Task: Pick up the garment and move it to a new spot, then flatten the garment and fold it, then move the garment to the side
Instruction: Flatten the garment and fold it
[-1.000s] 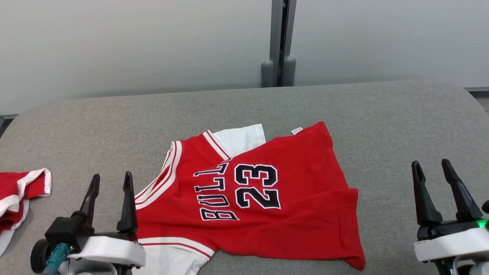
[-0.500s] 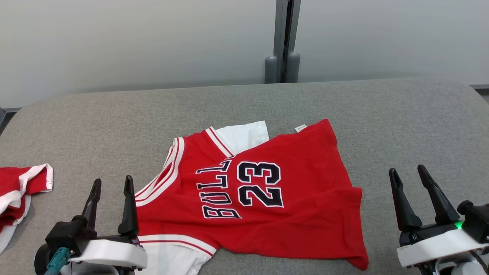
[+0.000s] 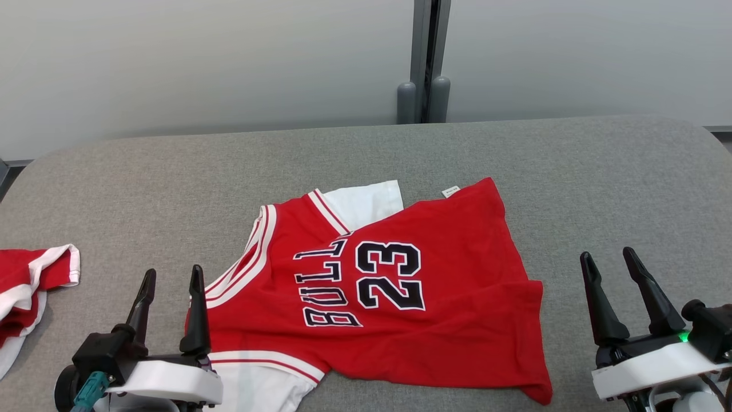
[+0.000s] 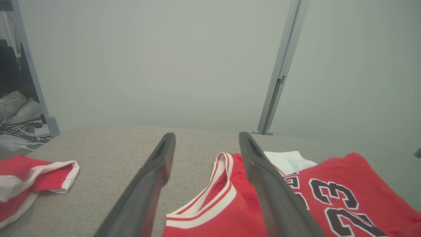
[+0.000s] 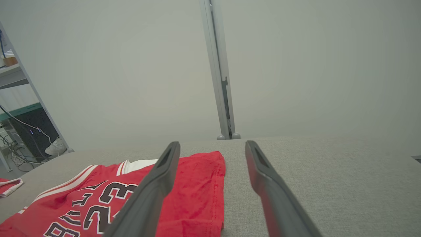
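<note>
The garment is a red jersey with white sleeves, black "BULLS" lettering and the number 23. It lies spread but skewed in the middle of the grey padded table, collar toward the left. My left gripper stands open at the jersey's collar edge, nothing between its fingers. In the left wrist view the jersey lies under and right of the right finger. My right gripper is open over bare table right of the hem. The right wrist view shows the jersey left of and behind its left finger, reaching into the gap between the fingers.
A second red and white garment lies crumpled at the table's left edge, also the red and white garment in the left wrist view. A pale wall with a grey post stands behind the table. Shoes and cables lie beyond the left edge.
The camera shifted slightly early on. My right gripper moved left toward the jersey's hem side. My left gripper edged slightly right toward the collar. The jersey lies unchanged.
</note>
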Controlling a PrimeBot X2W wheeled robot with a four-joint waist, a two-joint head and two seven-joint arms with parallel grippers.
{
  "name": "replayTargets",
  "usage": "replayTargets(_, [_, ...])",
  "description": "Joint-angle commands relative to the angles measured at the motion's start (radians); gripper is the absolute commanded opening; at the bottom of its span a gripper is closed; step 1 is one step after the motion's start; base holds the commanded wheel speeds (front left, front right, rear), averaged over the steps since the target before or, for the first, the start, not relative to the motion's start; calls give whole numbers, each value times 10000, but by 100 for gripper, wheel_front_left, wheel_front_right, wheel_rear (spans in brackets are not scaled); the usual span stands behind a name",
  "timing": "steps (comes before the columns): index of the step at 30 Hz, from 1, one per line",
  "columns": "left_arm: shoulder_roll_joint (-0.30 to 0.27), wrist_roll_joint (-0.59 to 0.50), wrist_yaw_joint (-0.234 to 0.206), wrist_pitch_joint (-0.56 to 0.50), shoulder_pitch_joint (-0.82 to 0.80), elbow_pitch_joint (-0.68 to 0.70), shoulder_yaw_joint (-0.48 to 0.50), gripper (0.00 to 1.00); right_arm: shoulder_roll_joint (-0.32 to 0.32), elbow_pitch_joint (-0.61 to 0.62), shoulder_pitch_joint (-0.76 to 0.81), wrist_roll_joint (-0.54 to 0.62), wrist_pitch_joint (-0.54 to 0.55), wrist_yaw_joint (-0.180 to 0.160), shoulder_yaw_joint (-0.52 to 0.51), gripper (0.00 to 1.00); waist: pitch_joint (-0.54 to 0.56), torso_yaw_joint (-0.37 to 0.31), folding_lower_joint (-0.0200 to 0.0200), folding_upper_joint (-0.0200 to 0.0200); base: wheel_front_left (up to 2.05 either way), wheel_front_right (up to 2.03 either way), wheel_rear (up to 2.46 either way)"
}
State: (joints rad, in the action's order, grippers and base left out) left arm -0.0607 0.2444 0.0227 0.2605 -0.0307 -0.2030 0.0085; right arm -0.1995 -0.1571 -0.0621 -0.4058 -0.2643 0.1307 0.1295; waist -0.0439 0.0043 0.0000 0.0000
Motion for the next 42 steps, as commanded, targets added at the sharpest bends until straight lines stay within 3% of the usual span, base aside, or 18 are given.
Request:
replayTargets(1, [-47, -86, 35, 40, -182, -16, 51, 100, -41, -46, -84, 22, -20, 3, -47, 100, 8, 10, 0, 0, 0, 0, 0])
replayTargets(11, [34, -249, 203, 40, -172, -221, 163, 100, -271, -369, -16, 113, -19, 3, 274, 100, 96, 112, 0, 0, 0, 0, 0])
replayTargets(17, [43, 189, 315, -386, 60, -954, 112, 100, -643, -850, -4, -495, 269, 3, 590, 100, 205, 124, 0, 0, 0, 0, 0])
replayTargets(23, [-38, 525, 153, -1653, 336, -804, 167, 100, -811, -1051, 175, -1269, 1456, 3, 699, 100, 243, 198, 0, 0, 0, 0, 0])
replayTargets(31, [-160, 842, -320, -4566, 1087, 21, 23, 100, -930, -814, 569, -2523, 3692, 3, 741, 100, 318, 368, 0, 0, 0, 0, 0])
replayTargets(42, [-279, 1250, -374, -7318, 2145, 1325, -503, 100, -375, -927, 1070, -2770, 5735, 5, 14, 100, 278, 542, 0, 0, 0, 0, 0])
